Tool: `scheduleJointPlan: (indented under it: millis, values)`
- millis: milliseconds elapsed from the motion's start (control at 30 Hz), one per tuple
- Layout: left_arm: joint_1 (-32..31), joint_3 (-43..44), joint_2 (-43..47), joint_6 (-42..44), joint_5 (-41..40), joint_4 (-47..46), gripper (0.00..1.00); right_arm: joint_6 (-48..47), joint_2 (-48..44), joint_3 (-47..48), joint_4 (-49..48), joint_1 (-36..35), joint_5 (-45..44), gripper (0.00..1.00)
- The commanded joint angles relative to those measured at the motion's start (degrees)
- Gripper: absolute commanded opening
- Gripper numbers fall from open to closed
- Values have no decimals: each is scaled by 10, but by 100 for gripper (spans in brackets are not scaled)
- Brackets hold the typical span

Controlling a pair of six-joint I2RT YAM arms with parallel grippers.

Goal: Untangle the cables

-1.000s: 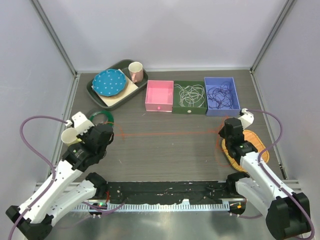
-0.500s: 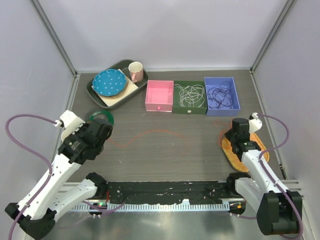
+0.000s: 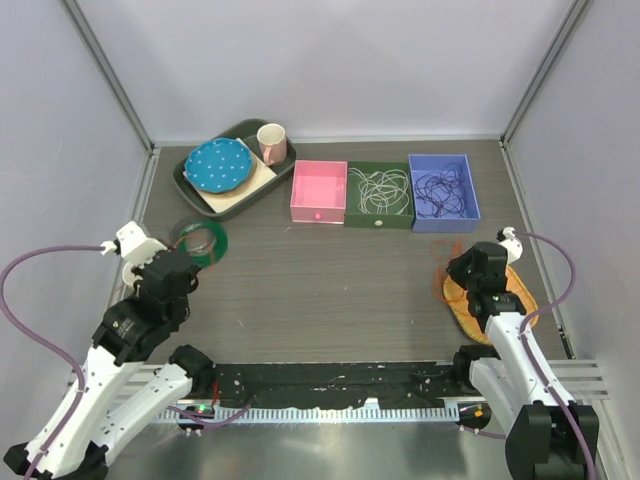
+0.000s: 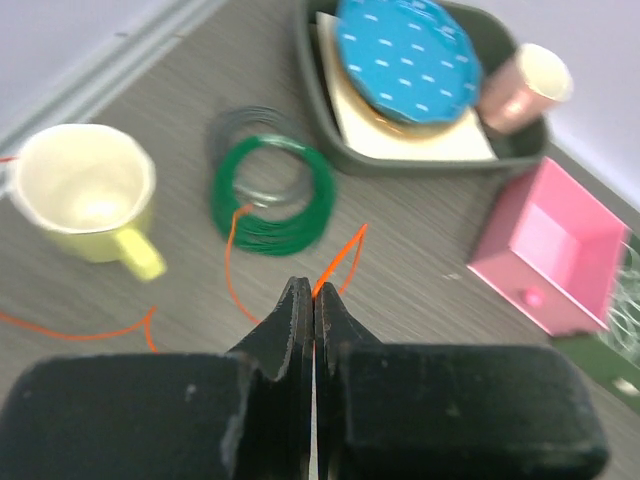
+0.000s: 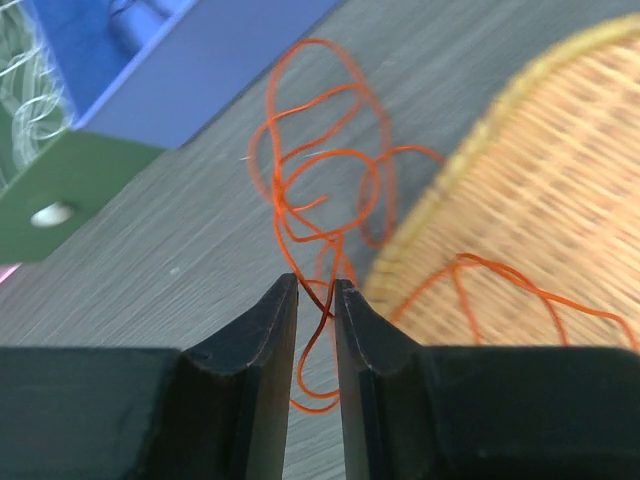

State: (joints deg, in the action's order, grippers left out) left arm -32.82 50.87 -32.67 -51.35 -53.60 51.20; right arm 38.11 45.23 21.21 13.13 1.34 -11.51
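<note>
Your left hand pinches orange wire near green coil | your right hand narrow, releasing orange tangle beside basket

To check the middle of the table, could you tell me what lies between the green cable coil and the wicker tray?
In the top view, nothing: between the green cable coil and the wicker tray shows only bare tabletop.

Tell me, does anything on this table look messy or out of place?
Yes: the red-orange cable lies in a loose tangle on the bare table, partly draped over the wicker tray, while the white cable and dark purple cable sit in boxes.
</note>
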Motion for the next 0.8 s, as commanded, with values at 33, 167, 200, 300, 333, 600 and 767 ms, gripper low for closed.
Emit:
scheduleJointPlan:
  millis: [33, 167, 200, 300, 333, 600, 767]
  values:
    - [1, 19, -16, 118, 168, -166, 0, -47, -25, -10, -108, 1, 188, 28]
    - [2, 46, -62, 141, 282, -238, 0, -41, -23, -30, -129, 1, 264, 29]
    - [2, 64, -89, 144, 303, -250, 0, -38, -22, -35, -149, 1, 276, 29]
    - [2, 118, -154, 159, 360, -284, 0, -38, -16, -49, -156, 1, 278, 29]
    - [1, 134, -172, 166, 371, -294, 0, -38, -9, -50, -156, 1, 279, 29]
    - [2, 315, -328, 211, 438, -357, 0, -22, 23, -82, -197, 1, 286, 29]
    - [2, 400, -409, 231, 461, -423, 0, -16, 50, -89, -221, 1, 294, 29]
